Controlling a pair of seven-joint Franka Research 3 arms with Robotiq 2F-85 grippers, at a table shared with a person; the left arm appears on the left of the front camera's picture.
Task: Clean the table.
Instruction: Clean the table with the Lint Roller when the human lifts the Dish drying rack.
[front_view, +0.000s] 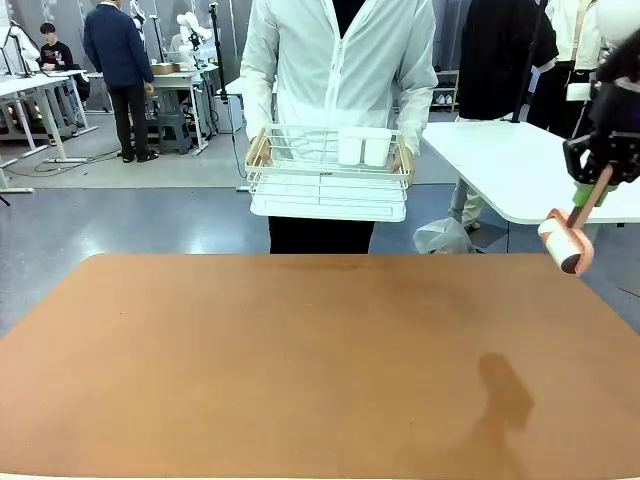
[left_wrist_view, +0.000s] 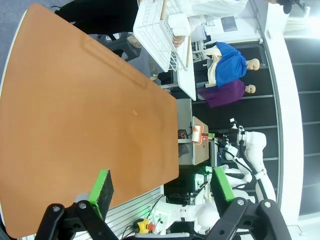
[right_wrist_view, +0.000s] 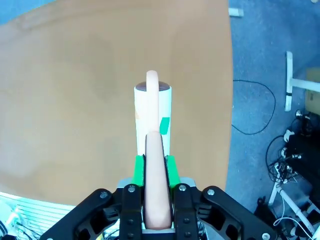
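The reddish-brown surface (front_view: 300, 370) is lying directly in front of me, spanning nearly the full width of the front view. Its top is smooth and nothing is resting on it. A soft shadow (front_view: 505, 390) is falling on its right part.

My right fingers (right_wrist_view: 152, 167) are closing narrowly on the peach-coloured handle of a lint roller (right_wrist_view: 152, 110), one green pad pressing each side. In my right wrist view the white roll is pointing away from me, over the surface and near its edge. From the front, the right fingers (front_view: 600, 178) are holding the lint roller (front_view: 566, 245) up in the air at the far right, roll end lowest and tilted.

My left fingers (left_wrist_view: 161, 186) are standing wide apart, gripping nothing. The surface (left_wrist_view: 75, 125) is showing beyond them.

Beyond the far edge a person in a white jacket is standing and holding a white wire rack (front_view: 328, 185) by both ends, clear of the surface. Two white cups (front_view: 362, 147) are sitting inside the rack. A white-topped table (front_view: 510, 170) is standing behind, to the right.
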